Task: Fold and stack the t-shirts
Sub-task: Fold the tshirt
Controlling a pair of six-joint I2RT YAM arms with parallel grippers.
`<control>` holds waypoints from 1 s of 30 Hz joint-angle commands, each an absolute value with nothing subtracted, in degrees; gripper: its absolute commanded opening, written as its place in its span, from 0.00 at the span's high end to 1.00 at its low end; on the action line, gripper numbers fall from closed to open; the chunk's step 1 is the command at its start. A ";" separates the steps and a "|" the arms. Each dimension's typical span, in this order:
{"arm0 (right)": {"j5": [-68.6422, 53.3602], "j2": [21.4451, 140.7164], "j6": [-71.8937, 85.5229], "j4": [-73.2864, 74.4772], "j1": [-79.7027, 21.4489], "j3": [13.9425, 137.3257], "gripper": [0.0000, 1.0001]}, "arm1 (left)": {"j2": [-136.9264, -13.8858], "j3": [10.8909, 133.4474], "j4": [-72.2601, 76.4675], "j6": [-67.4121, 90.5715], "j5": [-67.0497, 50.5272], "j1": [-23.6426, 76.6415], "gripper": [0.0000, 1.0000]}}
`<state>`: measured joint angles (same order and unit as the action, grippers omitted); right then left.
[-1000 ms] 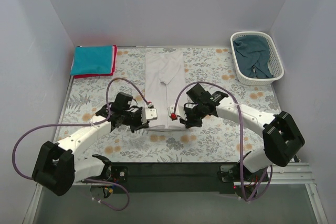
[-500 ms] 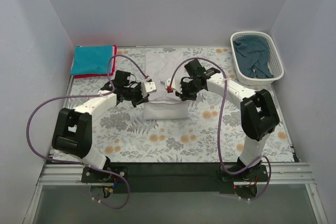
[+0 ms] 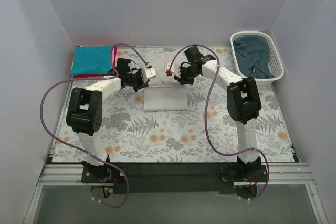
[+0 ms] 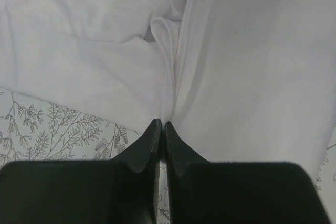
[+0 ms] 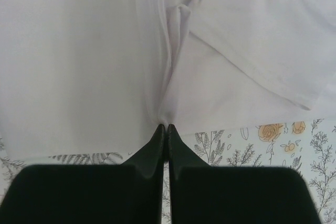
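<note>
The white t-shirt [image 3: 165,97] lies at the middle back of the table, its near half folded up and over towards the back. My left gripper [image 3: 148,72] is shut on its folded edge at the left, and my right gripper [image 3: 169,71] is shut on the same edge at the right. In the left wrist view the fingertips [image 4: 163,126] pinch white cloth [image 4: 247,66]. In the right wrist view the gripper [image 5: 164,127] pinches white cloth [image 5: 79,51] too. A folded bright teal t-shirt [image 3: 92,59] lies on a red one [image 3: 113,57] at the back left. A dark blue-teal t-shirt [image 3: 253,56] fills the basket.
The white slatted basket [image 3: 277,61] stands at the back right corner. The floral tablecloth [image 3: 173,135] covers the table. Purple cables loop from both arms. Grey walls close in the back and both sides.
Both grippers have carried the near hem of the white t-shirt away from the arm bases towards the back, folding the shirt in half. The arms are stretched out further.
</note>
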<state>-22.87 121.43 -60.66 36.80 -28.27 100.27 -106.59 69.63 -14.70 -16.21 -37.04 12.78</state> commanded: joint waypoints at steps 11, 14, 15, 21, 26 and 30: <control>-20.13 128.23 -60.83 33.22 -27.42 109.42 0.86 | -112.33 73.39 -6.15 -15.30 -32.09 11.69 0.97; -19.25 127.18 -58.98 31.82 -27.25 109.60 0.44 | -111.36 71.28 -0.27 -11.27 -29.01 11.51 0.64; -18.20 126.66 -57.93 31.64 -27.25 109.51 0.27 | -110.31 71.11 3.56 -9.68 -26.83 11.51 0.59; -19.85 118.14 -55.29 31.20 -25.84 106.36 0.24 | -101.36 69.09 -4.18 -4.65 -32.15 10.20 0.55; -24.34 109.17 -54.84 34.89 -27.24 95.38 0.44 | -91.17 60.40 -11.07 -6.85 -40.60 10.37 0.62; -24.88 104.51 -56.34 35.07 -30.14 85.10 0.56 | -86.93 51.44 -11.60 -8.61 -40.96 11.33 0.65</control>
<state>-22.13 106.48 -55.66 32.88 -27.49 91.02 -89.27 56.77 -7.77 -6.90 -37.45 10.50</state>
